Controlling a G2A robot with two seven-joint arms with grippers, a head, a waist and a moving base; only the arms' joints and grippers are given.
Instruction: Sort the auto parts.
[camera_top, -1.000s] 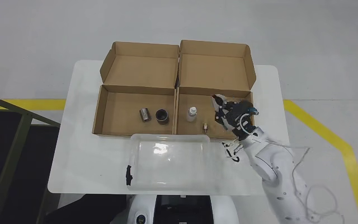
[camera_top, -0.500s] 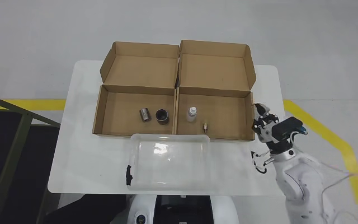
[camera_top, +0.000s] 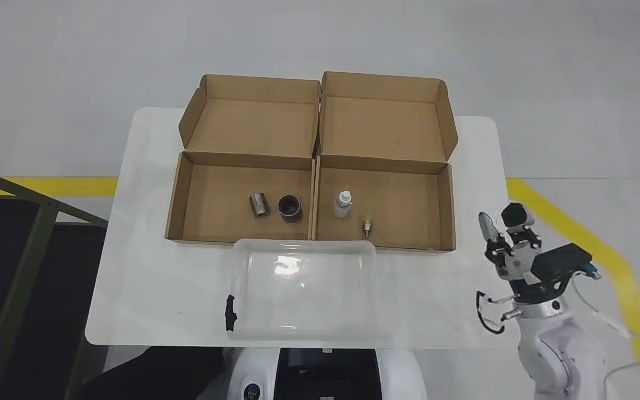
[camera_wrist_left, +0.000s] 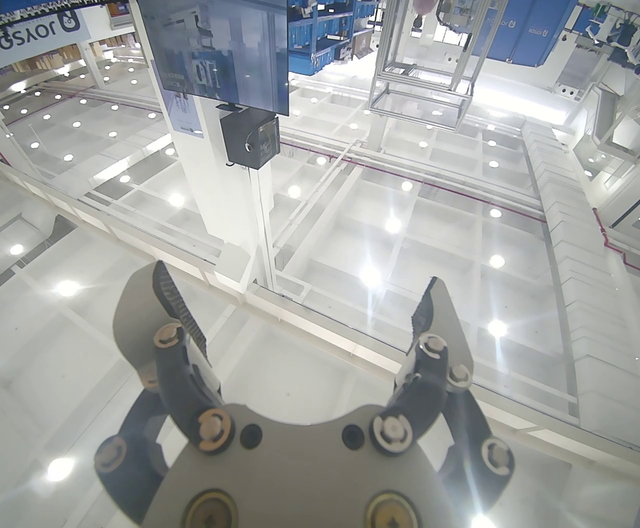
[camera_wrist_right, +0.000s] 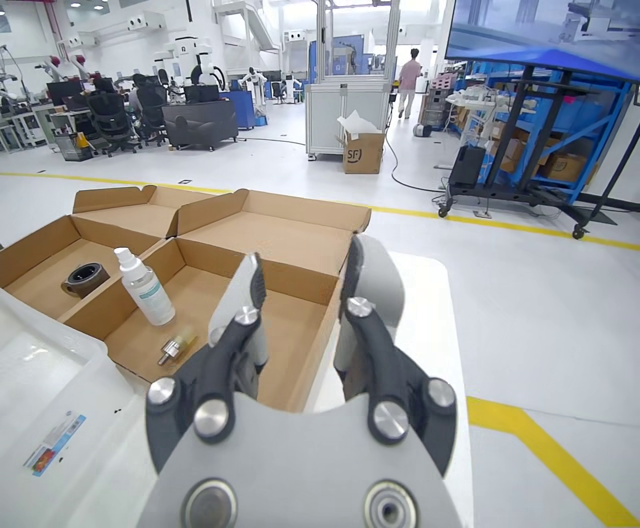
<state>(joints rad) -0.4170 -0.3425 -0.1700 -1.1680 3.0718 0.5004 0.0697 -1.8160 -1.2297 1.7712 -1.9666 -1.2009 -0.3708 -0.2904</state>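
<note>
At lower right of the top view the right gripper (camera_top: 500, 222) is hanging over the table (camera_top: 140, 300) edge, jaws part open and empty; the left gripper (camera_wrist_left: 297, 280) is gaping wide, empty too. Past the clear bin (camera_top: 240, 262) at lower centre, the right box (camera_top: 448, 205) is holding a white spray bottle (camera_top: 343, 203) and small metal fitting (camera_top: 367, 228), the left box (camera_top: 175, 205) a grey sleeve (camera_top: 259, 204) and black ring (camera_top: 290, 207).

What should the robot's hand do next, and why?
Probably just settle down to rest. The right gripper is open and empty, over the right edge of the table. The clear bin looks empty. The spray bottle and small fitting lie in the right box, the metal sleeve and dark ring in the left box.
</note>
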